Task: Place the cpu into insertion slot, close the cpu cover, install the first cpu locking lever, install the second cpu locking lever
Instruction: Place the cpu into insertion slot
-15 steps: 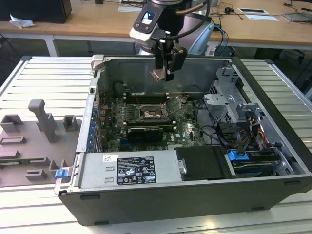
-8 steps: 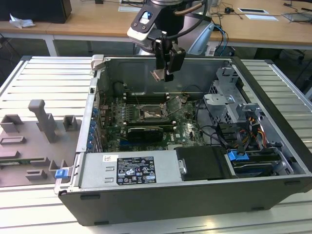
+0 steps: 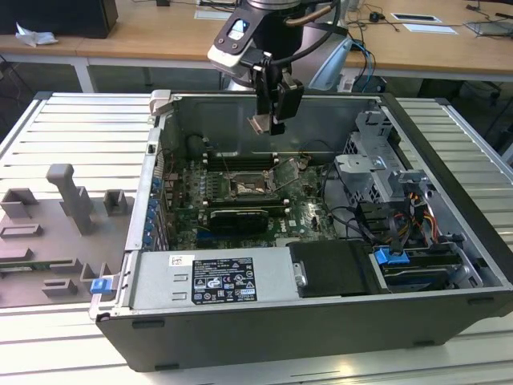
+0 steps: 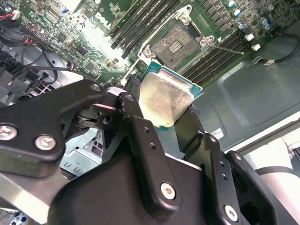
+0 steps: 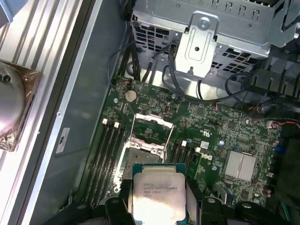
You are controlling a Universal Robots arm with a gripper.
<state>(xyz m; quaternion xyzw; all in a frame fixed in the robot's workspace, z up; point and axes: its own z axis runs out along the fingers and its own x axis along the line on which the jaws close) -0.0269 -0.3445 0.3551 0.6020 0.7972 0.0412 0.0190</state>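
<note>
Silver-grey on top, green round the rim: the cpu [image 4: 164, 99], clamped between the 2 black fingers [image 4: 137, 126] of the gripper [image 4: 164, 117]. Jaws shut on 2 opposite edges of the chip, pale metal face turned toward both wrist cameras. In the exterior view, held in the air inside the open computer case [image 3: 216, 120], about level with the case's top rim and close to its back wall, well above the motherboard [image 3: 309, 212] and apart from it. Below, near the middle of the motherboard, the insertion slot [image 5: 140, 157] with its contact field bare. On the slot's side toward the metal drive cage [image 5: 201, 28], the cpu cover [image 5: 153, 120], a thin metal frame tipped up off the slot. From 1 corner of the slot, a thin wire locking lever [image 4: 226, 47] slanting out across the memory slots [image 4: 220, 63]. Beside the slot toward the case's front edge, a long black expansion card [image 3: 236, 216]; at the front edge itself, a silver power supply box [image 3: 212, 277].
</note>
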